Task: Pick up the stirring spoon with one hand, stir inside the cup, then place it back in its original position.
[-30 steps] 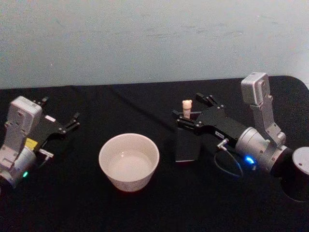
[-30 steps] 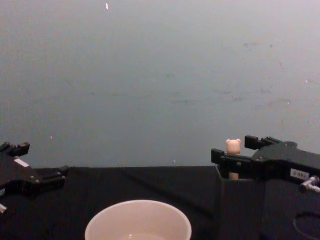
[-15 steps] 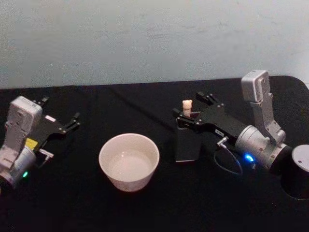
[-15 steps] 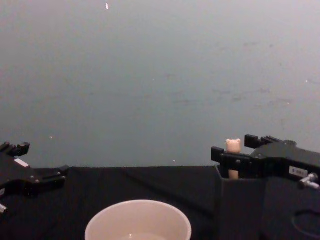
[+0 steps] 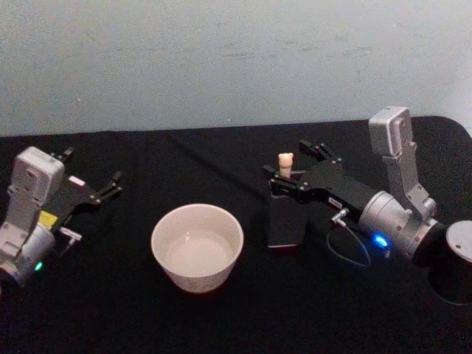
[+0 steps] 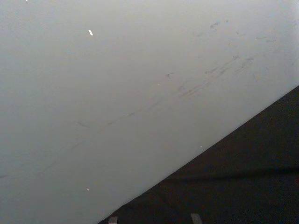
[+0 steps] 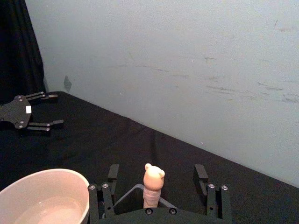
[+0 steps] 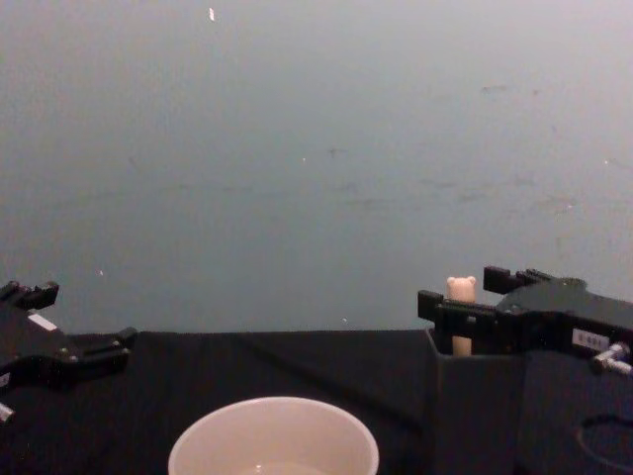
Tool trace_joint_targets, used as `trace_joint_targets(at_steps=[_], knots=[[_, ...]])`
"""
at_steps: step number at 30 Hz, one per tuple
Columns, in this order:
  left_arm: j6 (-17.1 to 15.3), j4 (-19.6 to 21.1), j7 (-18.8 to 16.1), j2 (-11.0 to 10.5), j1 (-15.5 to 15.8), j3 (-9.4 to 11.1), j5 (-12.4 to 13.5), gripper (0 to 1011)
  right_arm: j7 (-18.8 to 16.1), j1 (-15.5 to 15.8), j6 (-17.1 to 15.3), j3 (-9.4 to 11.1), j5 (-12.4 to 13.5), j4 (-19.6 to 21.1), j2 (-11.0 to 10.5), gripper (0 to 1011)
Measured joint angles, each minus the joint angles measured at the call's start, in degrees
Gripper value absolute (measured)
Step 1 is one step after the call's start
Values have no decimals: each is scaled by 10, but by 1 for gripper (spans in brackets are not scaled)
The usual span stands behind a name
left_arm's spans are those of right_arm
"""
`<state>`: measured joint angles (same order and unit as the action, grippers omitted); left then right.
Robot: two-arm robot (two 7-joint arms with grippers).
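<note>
The stirring spoon (image 5: 285,162) stands upright in the dark square holder (image 5: 286,221), its bear-head handle (image 7: 153,182) poking out of the top. My right gripper (image 5: 287,157) is open, level with that handle, with one finger on each side and neither touching it; it also appears as right gripper (image 7: 156,170) and right gripper (image 8: 458,289). The cream cup (image 5: 159,228) sits left of the holder with clear liquid in it. My left gripper (image 5: 92,165) rests open at the table's left side, far from both. The spoon's bowl is hidden inside the holder.
A black cloth covers the table (image 5: 221,317), with a pale wall (image 5: 221,59) close behind it. A dark curtain (image 7: 18,46) hangs at the far left. The table's rounded corner (image 5: 453,125) lies behind my right arm.
The rear of my right arm has shifted slightly. Its fingers stay on either side of the spoon's handle, and the left arm, cup and holder have not moved.
</note>
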<state>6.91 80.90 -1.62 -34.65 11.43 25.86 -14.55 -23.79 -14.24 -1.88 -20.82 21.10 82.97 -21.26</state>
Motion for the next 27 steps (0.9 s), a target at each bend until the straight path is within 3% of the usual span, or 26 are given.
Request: trace_joint_targets(at_steps=[10, 21, 27], knots=[[0, 0, 0, 0, 0, 0, 0, 1001, 0, 0, 0, 0, 0, 0, 0, 976], [0, 0, 0, 0, 0, 0, 0, 1001, 1, 1, 1, 0, 0, 1, 0, 706], [0, 0, 0, 0, 0, 0, 0, 1001, 1, 1, 1, 0, 0, 1, 0, 479]])
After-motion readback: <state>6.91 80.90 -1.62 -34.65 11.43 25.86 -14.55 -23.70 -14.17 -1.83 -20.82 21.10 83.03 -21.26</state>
